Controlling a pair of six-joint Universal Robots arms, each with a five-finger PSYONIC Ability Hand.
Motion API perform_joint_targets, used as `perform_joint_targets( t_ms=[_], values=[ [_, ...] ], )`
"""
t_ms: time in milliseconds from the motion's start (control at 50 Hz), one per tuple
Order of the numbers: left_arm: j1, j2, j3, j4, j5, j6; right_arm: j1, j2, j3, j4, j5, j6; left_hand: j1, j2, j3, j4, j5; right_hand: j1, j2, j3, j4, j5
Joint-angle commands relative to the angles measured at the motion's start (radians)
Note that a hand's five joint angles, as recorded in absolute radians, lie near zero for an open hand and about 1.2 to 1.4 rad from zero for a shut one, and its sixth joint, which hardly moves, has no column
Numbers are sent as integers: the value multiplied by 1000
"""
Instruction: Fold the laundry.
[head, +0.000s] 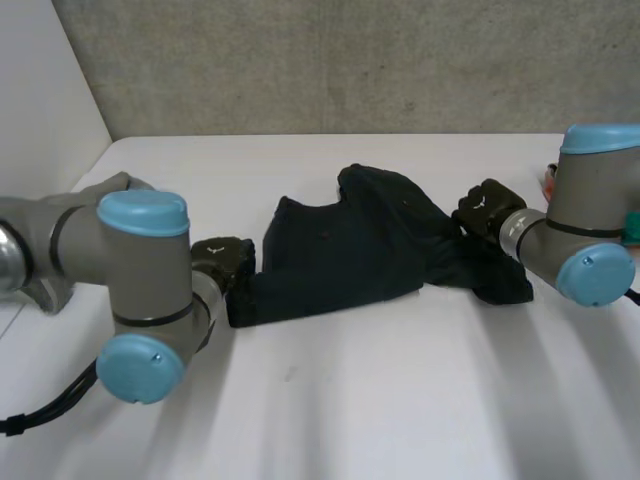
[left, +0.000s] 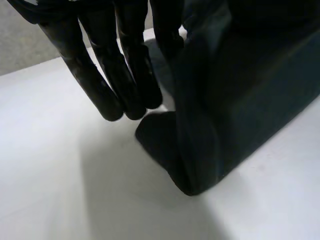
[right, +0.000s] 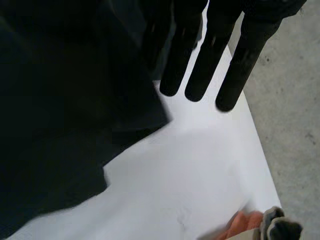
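Note:
A dark navy garment (head: 345, 250) lies crumpled across the middle of the white table (head: 330, 400). My left hand (head: 222, 258) is at the garment's left end. In the left wrist view the cloth (left: 240, 90) rises beside the fingers (left: 125, 75); most of them hang straight and free, while the one nearest the cloth pinches its edge. My right hand (head: 485, 205) is at the garment's right end, where the cloth bunches up toward it. In the right wrist view the cloth (right: 65, 100) climbs to the palm beside straight fingers (right: 200, 65), with its edge pinched there.
A small orange thing (head: 549, 180) and a green one (head: 632, 228) sit at the table's right edge behind my right arm; the orange thing (right: 245, 222) lies past the right hand's fingertips. A grey wall stands behind the table's far edge. Bare table lies in front of the garment.

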Motion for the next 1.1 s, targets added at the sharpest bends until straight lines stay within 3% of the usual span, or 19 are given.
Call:
perform_joint_targets(
  t_ms=[20, 180, 360, 480, 640, 720, 780, 860, 920, 1100],
  values=[
    [3, -5, 106, -26, -61, 2, -9, 9, 3, -7, -6, 90, 327, 345, 362, 355, 364, 612, 617, 653, 658, 650],
    [46, 39, 258, 46, 1, 46, 29, -258, 189, 16, -58, 213, 327, 345, 362, 355, 364, 612, 617, 653, 658, 650],
    [106, -116, 632, 16, 55, 175, 153, -439, 341, 74, -101, 630, 327, 345, 362, 355, 364, 612, 617, 653, 658, 650],
    [141, -246, 842, 17, 44, 215, 320, -451, 393, 52, -182, 878, 327, 345, 362, 355, 364, 612, 617, 653, 658, 650],
    [175, -308, 891, 97, 49, 189, 458, -307, 317, -200, -135, 1245, 327, 345, 362, 355, 364, 554, 559, 594, 599, 592],
    [185, -301, 858, 118, 55, 163, 482, -214, 234, -202, -113, 1224, 257, 275, 293, 286, 294, -93, -89, -53, -48, -56],
    [188, -263, 807, 115, 47, 141, 463, -201, 191, -112, -83, 1183, -179, -161, -143, -150, -142, -192, -187, -152, -147, -154],
    [198, -175, 702, 115, 40, 126, 410, -242, 181, -26, -61, 1079, -599, -581, -563, -571, -562, -426, -421, -386, -381, -389],
    [199, -116, 629, 115, 38, 132, 370, -285, 184, 10, -64, 989, -776, -758, -741, -748, -740, -609, -604, -569, -564, -572],
    [179, 151, 292, 91, -23, 244, 204, -358, 186, 81, -84, 660, -824, -806, -788, -795, -787, -609, -604, -569, -564, -572]
  ],
)
